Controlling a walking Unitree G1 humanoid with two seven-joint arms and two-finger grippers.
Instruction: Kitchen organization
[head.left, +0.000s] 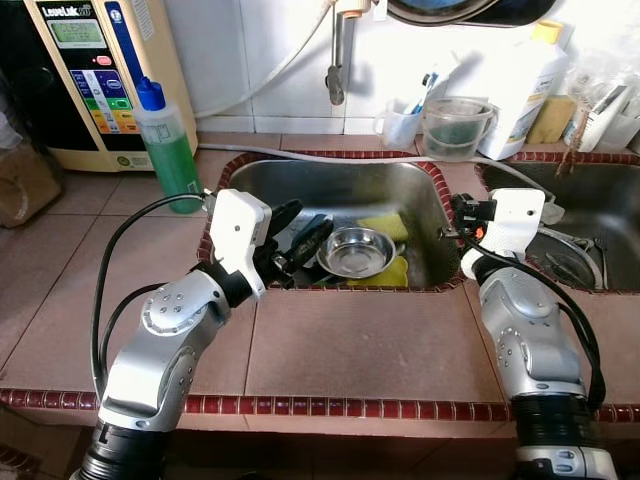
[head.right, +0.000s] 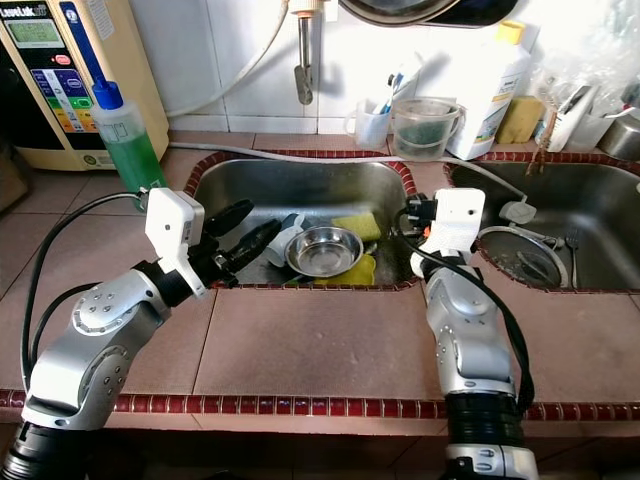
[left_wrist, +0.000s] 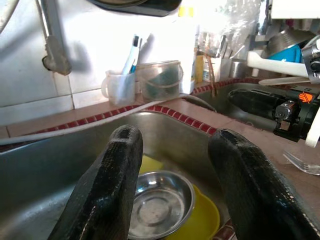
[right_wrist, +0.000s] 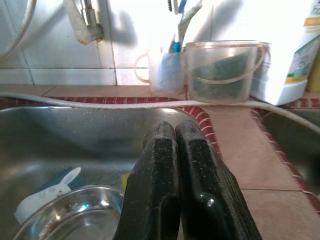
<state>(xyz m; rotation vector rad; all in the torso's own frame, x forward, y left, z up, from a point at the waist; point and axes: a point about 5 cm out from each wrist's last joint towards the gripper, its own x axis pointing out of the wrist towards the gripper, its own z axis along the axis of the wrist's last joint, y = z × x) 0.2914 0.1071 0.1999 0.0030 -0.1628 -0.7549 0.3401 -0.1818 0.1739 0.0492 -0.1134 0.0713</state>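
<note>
steel bowl in sink | just beyond parted left gripper, apparently untouched

Bright daylight, blown-out glare perhaps from a window upper right, faucet shadows on tiles, close fingers soft.

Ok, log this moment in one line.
left gripper: open, over sink | right gripper: shut, at sink edge | steel bowl: in sink
</note>
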